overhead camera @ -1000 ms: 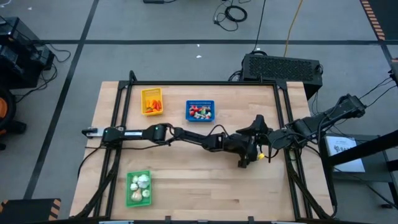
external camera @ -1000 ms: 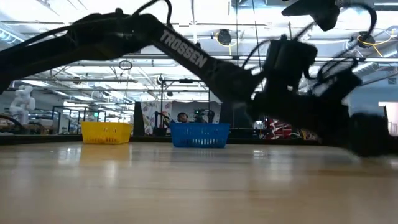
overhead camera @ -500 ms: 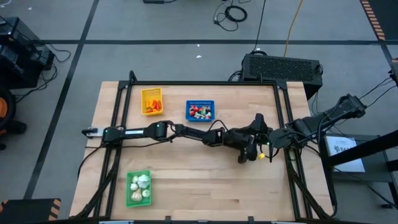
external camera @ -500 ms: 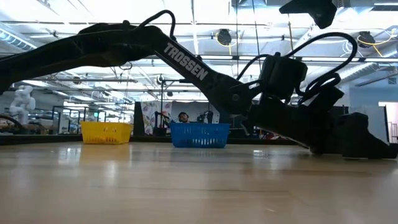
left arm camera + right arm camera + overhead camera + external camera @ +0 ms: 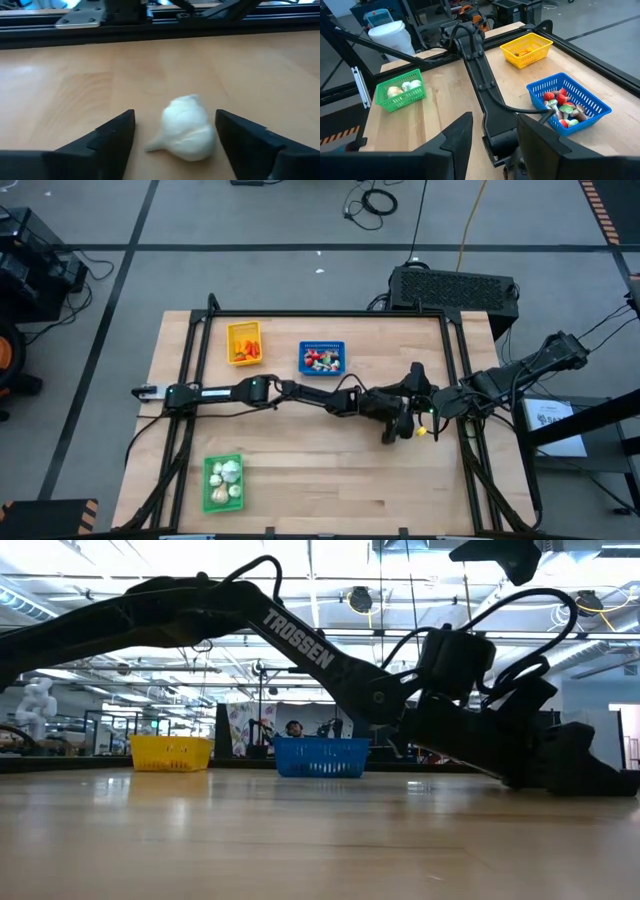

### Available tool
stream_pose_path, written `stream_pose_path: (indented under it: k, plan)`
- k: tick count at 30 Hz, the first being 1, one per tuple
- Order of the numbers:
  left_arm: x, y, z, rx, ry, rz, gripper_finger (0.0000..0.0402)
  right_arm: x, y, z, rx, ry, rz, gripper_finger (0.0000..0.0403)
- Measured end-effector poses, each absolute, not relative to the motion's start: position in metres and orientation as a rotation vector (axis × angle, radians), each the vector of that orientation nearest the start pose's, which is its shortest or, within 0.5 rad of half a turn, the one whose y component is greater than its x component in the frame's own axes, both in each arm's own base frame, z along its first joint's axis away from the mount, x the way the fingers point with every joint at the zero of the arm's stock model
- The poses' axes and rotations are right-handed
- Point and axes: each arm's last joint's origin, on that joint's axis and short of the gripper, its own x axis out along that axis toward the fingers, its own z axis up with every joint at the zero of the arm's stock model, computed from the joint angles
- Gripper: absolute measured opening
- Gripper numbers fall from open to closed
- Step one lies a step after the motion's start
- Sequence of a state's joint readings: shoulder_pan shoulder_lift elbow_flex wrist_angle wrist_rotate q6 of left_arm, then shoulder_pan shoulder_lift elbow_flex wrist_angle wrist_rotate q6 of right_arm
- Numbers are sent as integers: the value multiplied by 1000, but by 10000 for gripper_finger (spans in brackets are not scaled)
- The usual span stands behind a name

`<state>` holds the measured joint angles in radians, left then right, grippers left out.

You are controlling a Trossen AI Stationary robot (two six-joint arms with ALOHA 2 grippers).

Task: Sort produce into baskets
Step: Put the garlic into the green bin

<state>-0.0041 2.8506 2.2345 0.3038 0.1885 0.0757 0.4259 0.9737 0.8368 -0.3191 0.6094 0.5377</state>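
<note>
A whitish garlic bulb (image 5: 187, 127) lies on the wooden table (image 5: 75, 85) at the right of the middle. My left gripper (image 5: 175, 117) is open and low over the table, with one finger on either side of the bulb; I see no touch. It also shows in the high view (image 5: 398, 428). My right gripper (image 5: 495, 125) is open and empty, just above my left arm's wrist (image 5: 495, 135). The yellow basket (image 5: 244, 342) and the blue basket (image 5: 322, 358) stand at the far left-middle. The green basket (image 5: 222, 482) stands at the near left and holds garlic bulbs.
My left arm (image 5: 270, 392) stretches across the table's middle. The black frame rail (image 5: 150, 30) runs along the table's edge just beyond the bulb. The blue basket (image 5: 568, 102) holds red-and-white pieces and the yellow basket (image 5: 526, 48) holds orange pieces.
My left gripper has come down to the table and a little toward the far edge, and is still moving. Its fingers now stand low beside the bulb.
</note>
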Motion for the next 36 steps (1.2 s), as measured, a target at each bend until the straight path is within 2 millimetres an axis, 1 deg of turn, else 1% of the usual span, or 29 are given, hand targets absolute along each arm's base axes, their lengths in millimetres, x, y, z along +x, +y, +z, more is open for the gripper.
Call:
stream_pose_path:
  k: [5, 11, 14, 16, 18, 21, 23, 25, 30, 36]
  plan:
    - [599, -16, 58, 57, 294, -241, 227, 193, 69, 307, 299, 337, -278, 146]
    - [599, -21, 60, 59, 267, -249, 141, 193, 69, 307, 296, 346, -276, 146]
    - [599, -20, 60, 25, 275, -243, 115, 193, 69, 307, 287, 347, -274, 146]
    - [598, -20, 64, -28, 320, -251, 112, 193, 69, 307, 277, 349, -272, 146]
    - [596, -19, 74, -66, 388, -291, 116, 193, 69, 306, 273, 353, -270, 146]
    - [587, -17, 90, -100, 533, -409, 125, 192, 69, 305, 269, 359, -271, 146]
    - [578, -20, 100, -120, 647, -440, 126, 192, 69, 305, 268, 360, -271, 146]
    - [568, -27, 110, -102, 771, -453, 127, 192, 69, 305, 267, 360, -271, 146]
    - [538, -53, 132, 10, 1025, -469, 128, 193, 70, 307, 274, 345, -261, 146]
    - [503, -90, 149, 186, 1294, -421, 128, 192, 70, 308, 275, 335, -261, 146]
